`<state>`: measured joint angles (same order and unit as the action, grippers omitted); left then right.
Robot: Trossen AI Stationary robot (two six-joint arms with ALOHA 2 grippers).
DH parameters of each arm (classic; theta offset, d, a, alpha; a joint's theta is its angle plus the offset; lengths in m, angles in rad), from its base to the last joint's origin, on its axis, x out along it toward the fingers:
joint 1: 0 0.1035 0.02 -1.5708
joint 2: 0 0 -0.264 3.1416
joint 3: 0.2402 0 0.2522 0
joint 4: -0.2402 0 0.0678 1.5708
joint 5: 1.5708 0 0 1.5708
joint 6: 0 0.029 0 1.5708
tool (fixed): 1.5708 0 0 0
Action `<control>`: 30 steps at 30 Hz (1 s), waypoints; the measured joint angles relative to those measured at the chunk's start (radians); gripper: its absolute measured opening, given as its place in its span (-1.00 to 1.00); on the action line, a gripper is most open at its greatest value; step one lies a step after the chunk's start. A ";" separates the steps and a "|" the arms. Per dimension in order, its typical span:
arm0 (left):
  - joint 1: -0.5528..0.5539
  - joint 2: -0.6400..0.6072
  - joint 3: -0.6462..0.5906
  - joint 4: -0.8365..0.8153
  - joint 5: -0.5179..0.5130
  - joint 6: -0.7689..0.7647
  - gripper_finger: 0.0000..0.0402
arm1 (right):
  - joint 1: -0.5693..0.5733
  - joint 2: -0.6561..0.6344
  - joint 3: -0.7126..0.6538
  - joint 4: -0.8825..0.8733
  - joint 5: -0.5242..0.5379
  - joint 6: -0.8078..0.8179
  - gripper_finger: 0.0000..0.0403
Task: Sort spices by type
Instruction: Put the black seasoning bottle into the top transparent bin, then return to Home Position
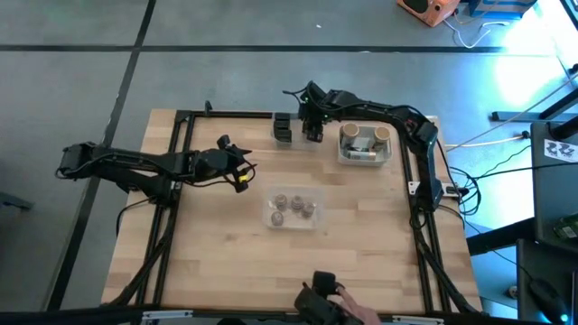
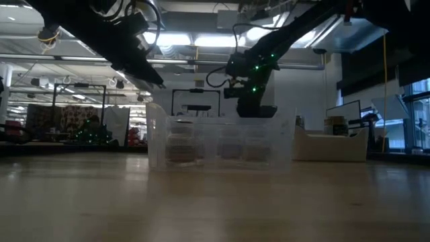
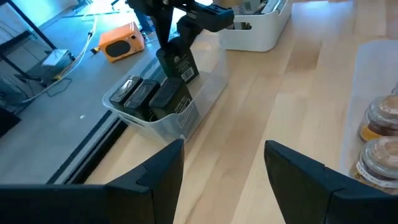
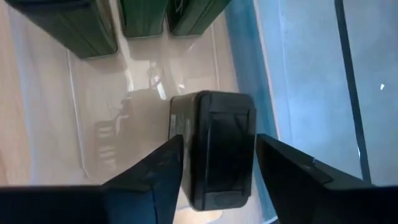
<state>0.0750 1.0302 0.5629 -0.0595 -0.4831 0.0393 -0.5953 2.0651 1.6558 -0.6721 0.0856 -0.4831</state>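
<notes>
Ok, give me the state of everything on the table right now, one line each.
right gripper: around a dark boxy spice container, over the clear bin
clear bin: holds three dark boxy containers
left gripper: open, empty
white tray: holds tan-topped jars
centre clear bin: holds four small round jars

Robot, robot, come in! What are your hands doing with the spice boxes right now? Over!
Right gripper over clear bin, dark spice box between its fingers. Left gripper open, empty, mid-table. Three boxes already binned. Nothing blocking.
</notes>
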 joint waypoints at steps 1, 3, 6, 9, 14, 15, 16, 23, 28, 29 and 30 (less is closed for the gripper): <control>0.000 0.000 0.000 -0.001 0.000 -0.007 0.02 | 0.001 0.000 0.000 -0.006 0.000 0.000 0.04; 0.000 0.000 0.000 -0.003 0.000 -0.018 0.02 | 0.007 -0.014 0.000 -0.043 0.004 -0.001 0.09; 0.000 0.000 0.000 -0.003 0.000 -0.028 0.02 | 0.032 -0.069 0.000 -0.095 0.030 0.001 0.13; 0.001 0.000 0.000 -0.002 0.000 -0.032 0.02 | 0.074 -0.142 0.000 -0.152 0.085 0.024 0.12; 0.001 0.000 0.000 -0.003 0.025 -0.031 -0.12 | 0.136 -0.273 0.000 -0.282 0.054 0.066 -0.05; 0.003 0.000 0.000 -0.002 0.045 -0.029 -0.19 | 0.145 -0.300 0.000 -0.299 0.026 0.080 -0.11; 0.005 0.000 0.000 -0.001 0.068 -0.023 -0.28 | 0.151 -0.326 -0.003 -0.308 -0.003 0.090 -0.18; 0.046 0.000 0.000 -0.003 0.168 0.027 -0.94 | 0.188 -0.560 -0.205 -0.276 -0.054 0.213 -0.84; 0.083 0.000 0.001 0.012 0.257 0.070 -0.92 | 0.220 -0.754 -0.444 -0.120 -0.048 0.297 -0.91; 0.089 0.000 0.001 0.018 0.283 0.070 -0.92 | 0.220 -0.793 -0.490 -0.092 -0.053 0.312 -0.89; 0.095 -0.001 0.001 0.025 0.307 0.071 -0.93 | 0.219 -0.833 -0.533 -0.062 -0.054 0.325 -0.87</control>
<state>0.1696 1.0293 0.5636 -0.0342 -0.1763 0.1099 -0.3763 1.2321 1.1223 -0.7343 0.0318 -0.1583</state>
